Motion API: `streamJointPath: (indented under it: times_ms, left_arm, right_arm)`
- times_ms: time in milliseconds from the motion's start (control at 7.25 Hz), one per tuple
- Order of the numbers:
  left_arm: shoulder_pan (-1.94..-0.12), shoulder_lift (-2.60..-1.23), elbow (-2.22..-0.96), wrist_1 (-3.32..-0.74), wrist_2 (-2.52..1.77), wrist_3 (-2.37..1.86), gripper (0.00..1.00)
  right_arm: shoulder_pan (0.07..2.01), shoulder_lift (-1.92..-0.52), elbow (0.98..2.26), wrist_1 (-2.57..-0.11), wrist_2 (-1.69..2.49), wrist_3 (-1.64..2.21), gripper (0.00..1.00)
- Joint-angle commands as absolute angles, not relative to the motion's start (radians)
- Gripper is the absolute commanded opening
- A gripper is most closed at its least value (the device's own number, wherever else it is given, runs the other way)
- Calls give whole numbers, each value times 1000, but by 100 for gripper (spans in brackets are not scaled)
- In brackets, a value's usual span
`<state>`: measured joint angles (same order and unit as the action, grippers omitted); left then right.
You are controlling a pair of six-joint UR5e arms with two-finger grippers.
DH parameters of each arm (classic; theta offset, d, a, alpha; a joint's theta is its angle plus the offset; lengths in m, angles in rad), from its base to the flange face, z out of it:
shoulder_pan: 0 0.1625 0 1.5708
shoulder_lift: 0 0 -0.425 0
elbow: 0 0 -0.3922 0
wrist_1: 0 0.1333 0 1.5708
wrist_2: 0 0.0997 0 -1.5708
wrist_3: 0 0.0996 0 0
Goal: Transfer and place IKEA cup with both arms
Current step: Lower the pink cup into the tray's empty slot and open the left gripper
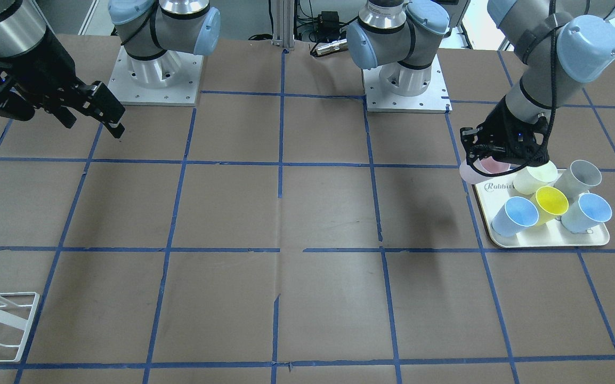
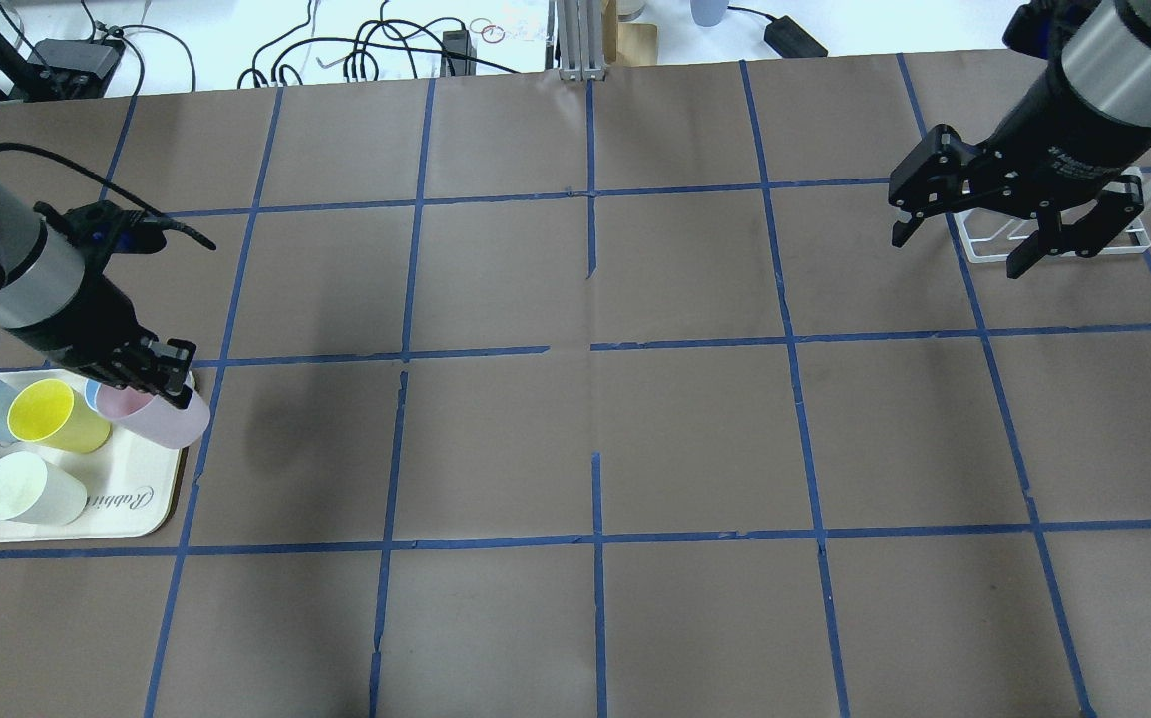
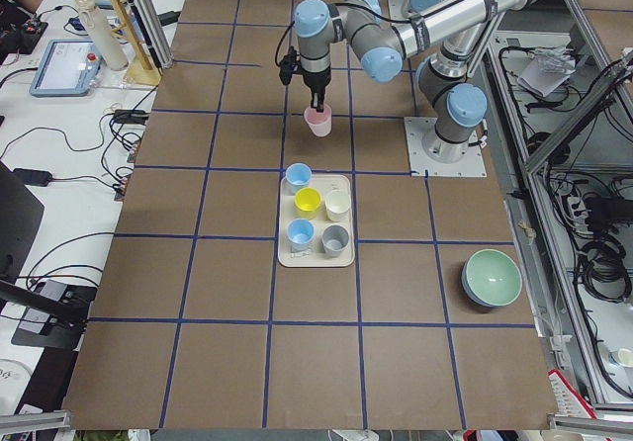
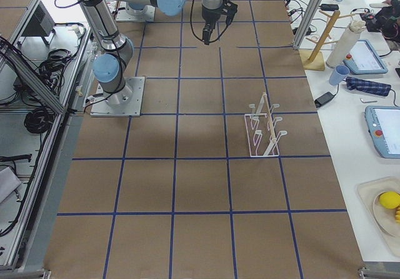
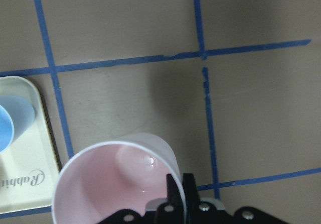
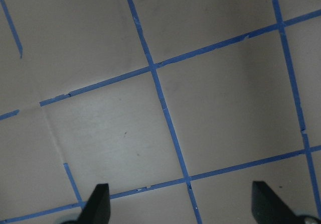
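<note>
The pale pink IKEA cup [image 2: 169, 419] hangs tilted at the far corner of the cream tray [image 2: 142, 519], off the tray's surface. My left gripper [image 2: 169, 384] is shut on the cup's rim. In the left wrist view one finger [image 5: 174, 191] sits inside the cup [image 5: 108, 179] and the other outside. The front view shows the cup [image 1: 477, 169] under the left gripper [image 1: 494, 160]. My right gripper [image 2: 964, 249] is open and empty, raised above the table's far right; its fingertips [image 6: 99, 204] frame bare taped paper.
The tray [image 1: 552, 242] holds a yellow cup [image 2: 49, 417], a cream cup [image 2: 25, 489], two light blue cups [image 1: 518, 216] and a grey cup [image 1: 582, 176]. A white wire rack [image 1: 1, 320] stands on my right. A green bowl [image 3: 492, 278] sits near the left end.
</note>
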<state>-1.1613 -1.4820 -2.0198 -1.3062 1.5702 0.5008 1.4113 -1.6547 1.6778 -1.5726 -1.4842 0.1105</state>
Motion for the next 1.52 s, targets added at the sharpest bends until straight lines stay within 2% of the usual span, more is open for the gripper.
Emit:
streamJointPath:
  times_ms: [0, 828, 1379]
  left_arm:
    - [-1028, -1482, -2130, -1157, 1588, 528, 0]
    - [-950, -1512, -2239, -953, 1594, 535, 0]
    - [-948, -1566, -2230, -945, 1638, 532, 0]
  right_arm:
    - [1498, -1646, 1686, -1609, -1578, 112, 100]
    - [1519, -1661, 1689, -1605, -1583, 98, 100]
    - [1519, -1657, 1683, -1605, -1586, 97, 100]
